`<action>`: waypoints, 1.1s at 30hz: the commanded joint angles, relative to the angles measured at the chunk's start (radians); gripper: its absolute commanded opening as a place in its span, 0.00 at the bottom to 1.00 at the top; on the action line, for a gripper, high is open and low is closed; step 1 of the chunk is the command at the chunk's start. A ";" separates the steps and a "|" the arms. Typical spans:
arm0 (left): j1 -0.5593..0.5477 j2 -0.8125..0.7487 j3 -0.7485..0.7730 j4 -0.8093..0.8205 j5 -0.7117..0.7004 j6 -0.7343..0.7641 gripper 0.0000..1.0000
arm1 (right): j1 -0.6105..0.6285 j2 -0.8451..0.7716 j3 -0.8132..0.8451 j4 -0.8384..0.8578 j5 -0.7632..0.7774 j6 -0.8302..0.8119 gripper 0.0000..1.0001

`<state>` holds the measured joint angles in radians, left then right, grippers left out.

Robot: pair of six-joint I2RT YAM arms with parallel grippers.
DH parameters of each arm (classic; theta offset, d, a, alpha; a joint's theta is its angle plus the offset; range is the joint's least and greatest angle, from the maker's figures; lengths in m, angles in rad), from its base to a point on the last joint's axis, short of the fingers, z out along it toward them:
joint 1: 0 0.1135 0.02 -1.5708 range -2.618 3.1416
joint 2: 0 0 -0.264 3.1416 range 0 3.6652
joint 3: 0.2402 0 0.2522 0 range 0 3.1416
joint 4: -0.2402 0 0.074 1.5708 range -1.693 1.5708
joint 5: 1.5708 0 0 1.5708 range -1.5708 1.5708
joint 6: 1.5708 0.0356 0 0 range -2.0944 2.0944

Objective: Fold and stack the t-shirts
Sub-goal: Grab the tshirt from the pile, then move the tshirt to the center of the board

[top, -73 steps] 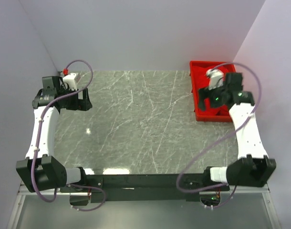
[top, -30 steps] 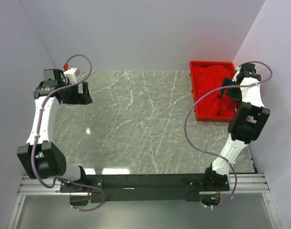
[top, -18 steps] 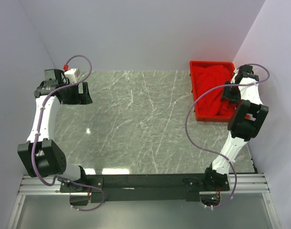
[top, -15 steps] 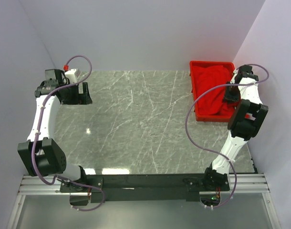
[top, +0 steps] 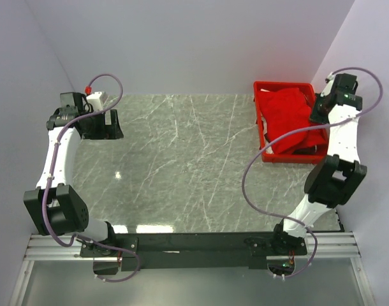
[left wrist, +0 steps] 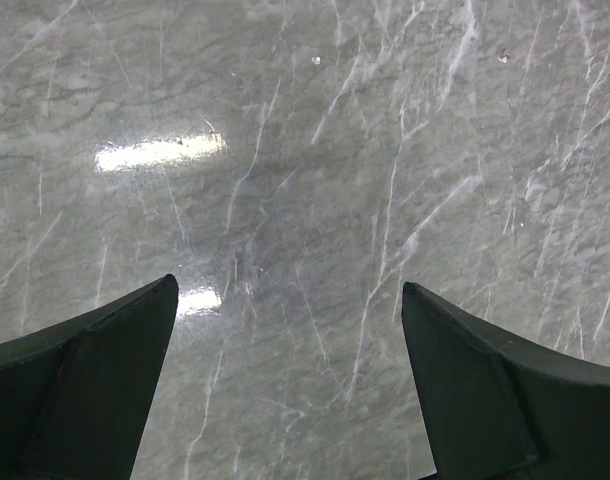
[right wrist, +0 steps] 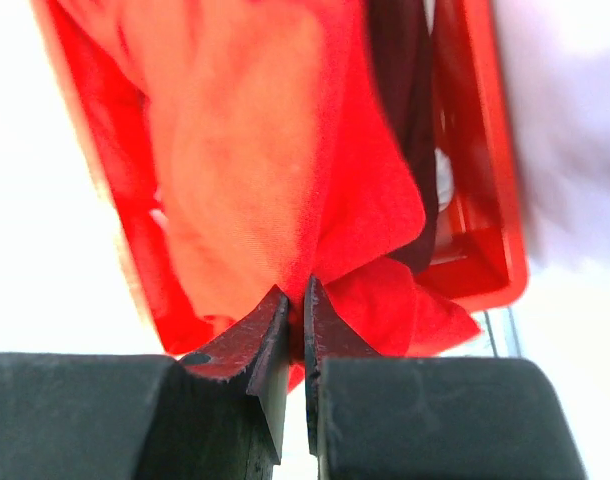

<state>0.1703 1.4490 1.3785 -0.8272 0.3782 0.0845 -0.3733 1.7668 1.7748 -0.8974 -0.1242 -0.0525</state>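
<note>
A bright red t-shirt (top: 287,111) hangs bunched over the red plastic tray (top: 282,83) at the table's back right. My right gripper (top: 317,118) is raised above the tray's right side. In the right wrist view its jaws (right wrist: 296,300) are shut on a fold of that red t-shirt (right wrist: 255,180), which drapes down from them. A dark maroon t-shirt (right wrist: 400,60) and a bit of white fabric (right wrist: 442,185) lie underneath in the tray (right wrist: 485,150). My left gripper (top: 111,124) hovers at the far left with its jaws (left wrist: 287,285) open and nothing between them.
The grey marble table (top: 182,159) stretches between the arms. Pale walls stand close on the left, back and right. The right arm's purple cable (top: 252,172) loops over the table's right part, in front of the tray.
My right gripper has closed on the bright red t-shirt and risen toward the back right, pulling the cloth up out of the tray. The left arm has stayed still.
</note>
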 commanded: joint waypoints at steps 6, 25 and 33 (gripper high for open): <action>-0.002 -0.045 0.013 0.046 0.024 -0.031 0.99 | -0.006 -0.112 0.147 0.075 -0.102 0.046 0.00; 0.126 0.017 0.166 0.008 0.186 -0.138 0.99 | 0.283 -0.248 0.377 0.549 -0.328 0.123 0.00; 0.204 -0.044 0.157 0.056 0.298 -0.150 0.99 | 0.502 -0.274 0.443 0.781 -0.330 0.247 0.00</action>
<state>0.3637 1.4605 1.5097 -0.8135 0.6044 -0.0502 0.0723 1.5249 2.1414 -0.3279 -0.4416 0.1223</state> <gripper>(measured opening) 0.995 0.124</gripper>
